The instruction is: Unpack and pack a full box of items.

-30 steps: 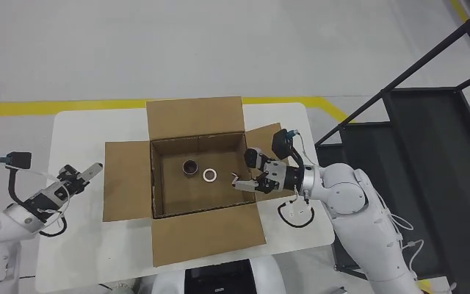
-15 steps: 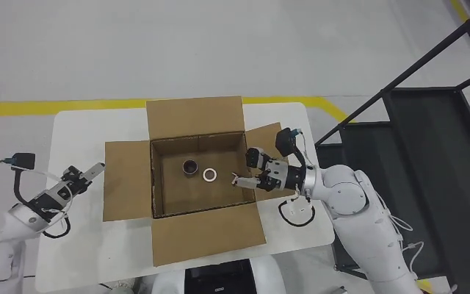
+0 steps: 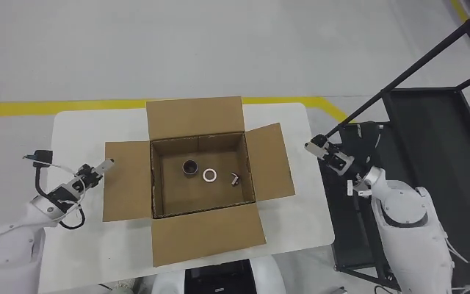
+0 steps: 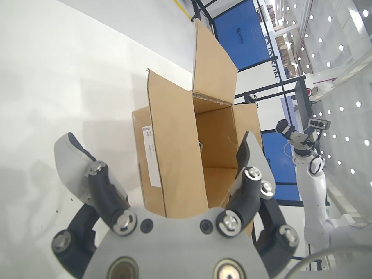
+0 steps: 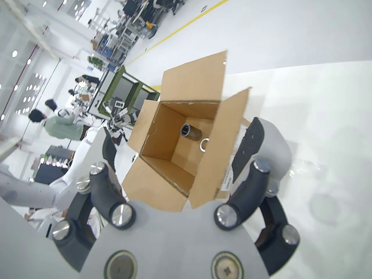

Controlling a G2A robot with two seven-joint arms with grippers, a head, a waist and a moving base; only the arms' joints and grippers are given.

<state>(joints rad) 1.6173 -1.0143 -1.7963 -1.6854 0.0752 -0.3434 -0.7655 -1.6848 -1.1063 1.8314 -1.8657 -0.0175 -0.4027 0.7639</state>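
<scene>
Box [image 3: 197,117] of brown cardboard, flaps splayed, holds a dark tube [image 3: 190,167] and a pale ring [image 3: 209,175]; left claw [image 4: 158,146] and right claw [image 5: 182,136] both gape wide, empty.

You have a white, round-cornered table [image 3: 81,132] standing on a pale grey floor [image 3: 220,44]. A yellow painted floor stripe [image 3: 73,107] runs along the table's far edge and bends away past its right corner. Just beside the table's right side stands a black metal shelf cart [image 3: 426,125] — a slanted black bar rises over it. The left wrist view gives you blue wall panels [image 4: 247,39]; the right wrist view, a green-framed workstation [image 5: 128,88] — well apart from the table.
</scene>
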